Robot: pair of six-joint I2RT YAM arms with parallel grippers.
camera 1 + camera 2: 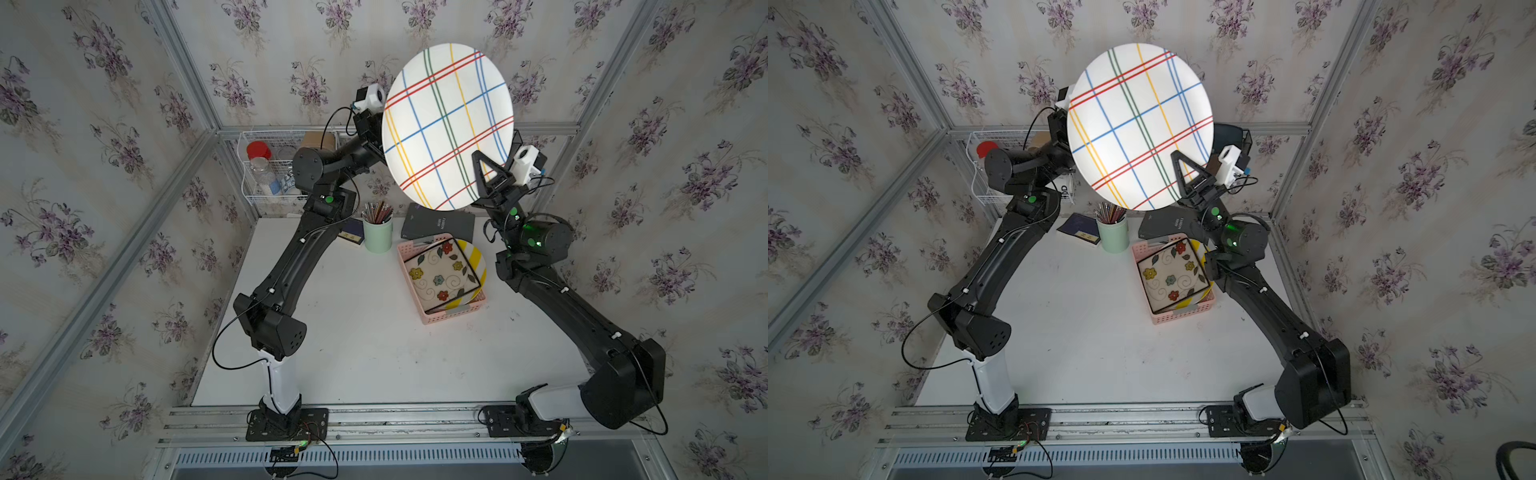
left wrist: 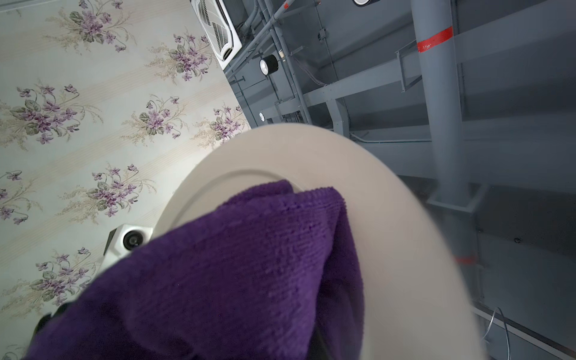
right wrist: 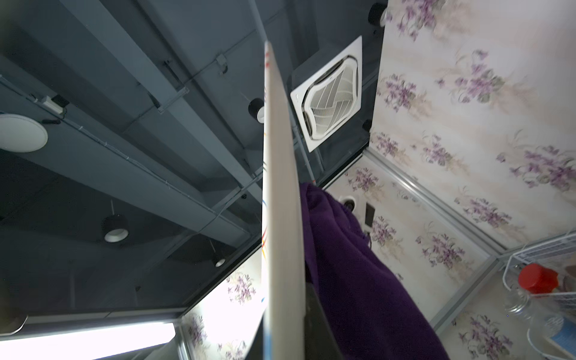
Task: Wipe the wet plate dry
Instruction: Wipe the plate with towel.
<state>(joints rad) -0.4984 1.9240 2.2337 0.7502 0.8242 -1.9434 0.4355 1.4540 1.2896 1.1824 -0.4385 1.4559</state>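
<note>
While the plate (image 1: 446,124) stands on edge high above the table (image 1: 353,357), striped face toward both top views, all its weight rides on one pinch at the lower rim. The likeliest failure, I judge, is a slip. A wet glaze gives the jaws little bite, and any hard push from behind could lever the plate out of the grip. It would then fall toward the basket (image 1: 453,316) of dishes below. The right gripper (image 1: 484,174) is clamped on that rim, one finger across the front and the other behind. The cloth (image 2: 233,265) lies bunched against the plain back of the plate, covering only part of it, so the outer band could stay damp. The left gripper is hidden behind the plate and buried under the cloth; it appears closed on the cloth. The left arm (image 1: 291,257) reaches up and forward from its base with the elbow bent. The right arm (image 1: 582,316) folds low and then rises steeply to the plate.
</note>
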